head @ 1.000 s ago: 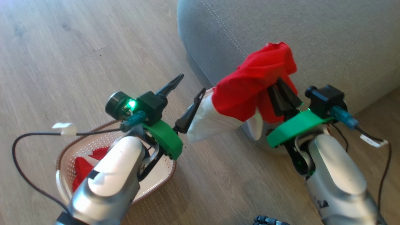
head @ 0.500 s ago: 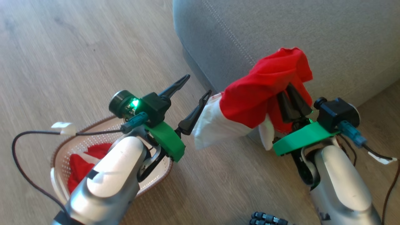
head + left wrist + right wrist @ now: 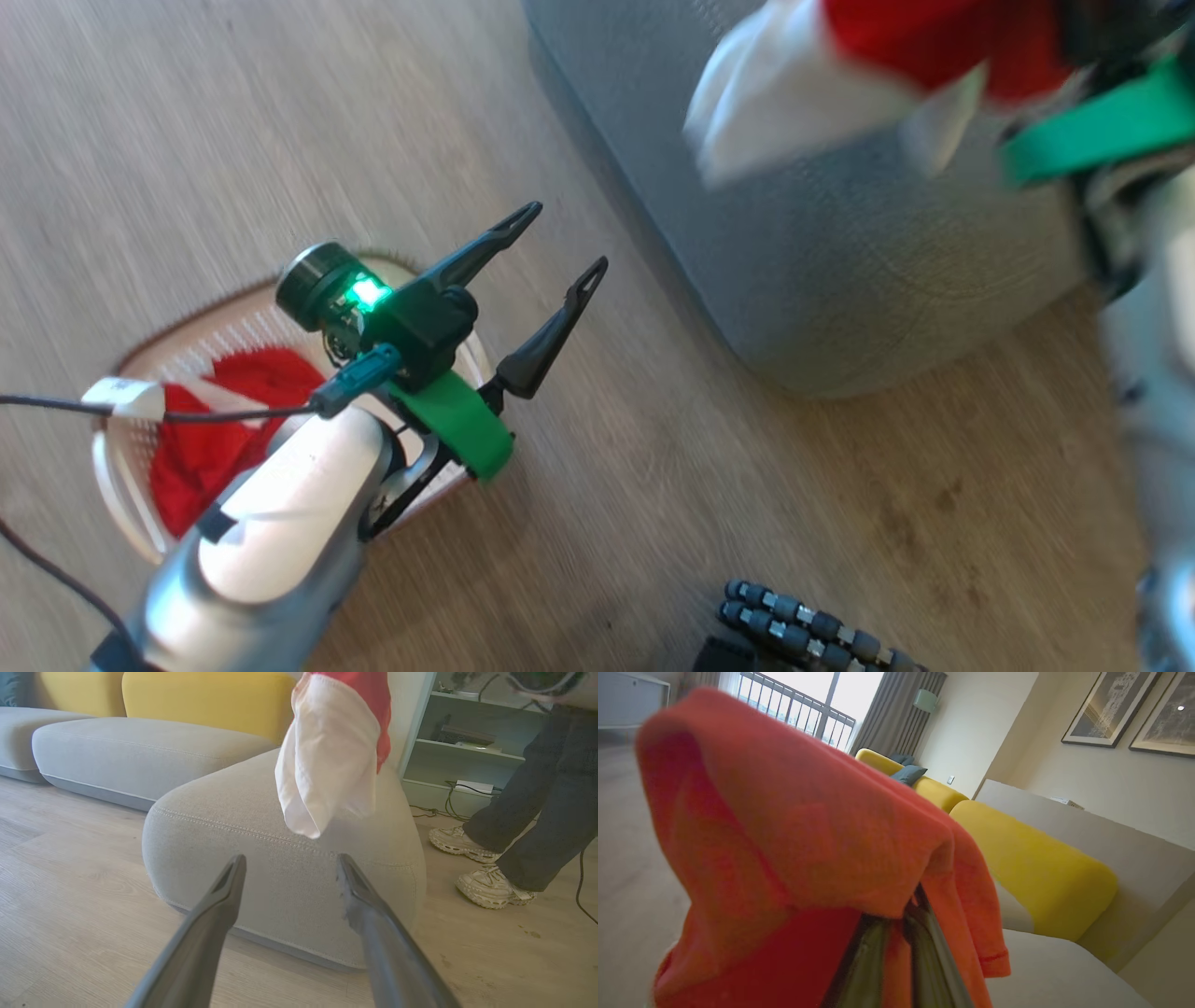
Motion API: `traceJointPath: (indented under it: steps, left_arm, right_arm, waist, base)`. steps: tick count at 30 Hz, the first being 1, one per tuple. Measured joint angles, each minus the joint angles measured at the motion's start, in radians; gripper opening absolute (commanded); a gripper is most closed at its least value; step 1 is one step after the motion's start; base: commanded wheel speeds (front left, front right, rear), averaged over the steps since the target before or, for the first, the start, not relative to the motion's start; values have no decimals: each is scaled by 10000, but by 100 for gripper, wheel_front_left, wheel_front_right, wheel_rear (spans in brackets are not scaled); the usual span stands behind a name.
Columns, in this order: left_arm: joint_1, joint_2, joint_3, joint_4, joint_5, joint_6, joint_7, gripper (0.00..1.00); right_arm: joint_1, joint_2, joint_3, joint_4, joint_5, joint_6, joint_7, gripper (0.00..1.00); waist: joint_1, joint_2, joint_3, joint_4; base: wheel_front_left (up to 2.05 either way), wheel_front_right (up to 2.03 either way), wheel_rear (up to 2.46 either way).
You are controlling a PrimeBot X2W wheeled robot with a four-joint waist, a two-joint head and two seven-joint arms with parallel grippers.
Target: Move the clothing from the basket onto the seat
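Right gripper [image 3: 901, 924] pinches the clothing [image 3: 943, 37] at head view's upper right, hanging over the seat [image 3: 840, 280]; left gripper [image 3: 567, 237] spread, empty.

Left gripper [image 3: 565, 238] low, fingers [image 3: 219, 914] spread apart; right gripper [image 3: 901, 933] held high, fingers [image 3: 868, 961] pinched on clothing [image 3: 794, 826].

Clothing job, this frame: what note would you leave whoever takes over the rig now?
Right gripper shut on a red and white garment, held up at the corner of the seat, not set down.
Left gripper open, empty, near the basket.
More red clothing lies in the basket.
Done: one garment lifted out.
To do: drop this garment on the seat, then fetch the rest.
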Motion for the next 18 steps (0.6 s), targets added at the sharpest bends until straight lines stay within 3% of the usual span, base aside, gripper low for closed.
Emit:
traceJointPath:
  steps: [4,8,18]
  left_arm:
    - [-95,437,-420,-393,0,0,0,100]
    - [-593,826,-775,-748,-4,2,2,100]
    - [-1765,1400,-1409,-1689,-23,2,23,100]
  right_arm:
    - [-1602,-984,-752,1022,-288,0,0,0]
    - [-2877,-1555,-1521,1751,-564,0,138,0]
    - [-4109,-2259,-5325,2713,-1452,0,1101,0]
  waist:
    - [0,0,820,249]
    - [1,0,1538,536]
    - [1,0,3162,1564]
  base:
    - [0,0,0]
    - [0,0,0]
    - [0,0,0]
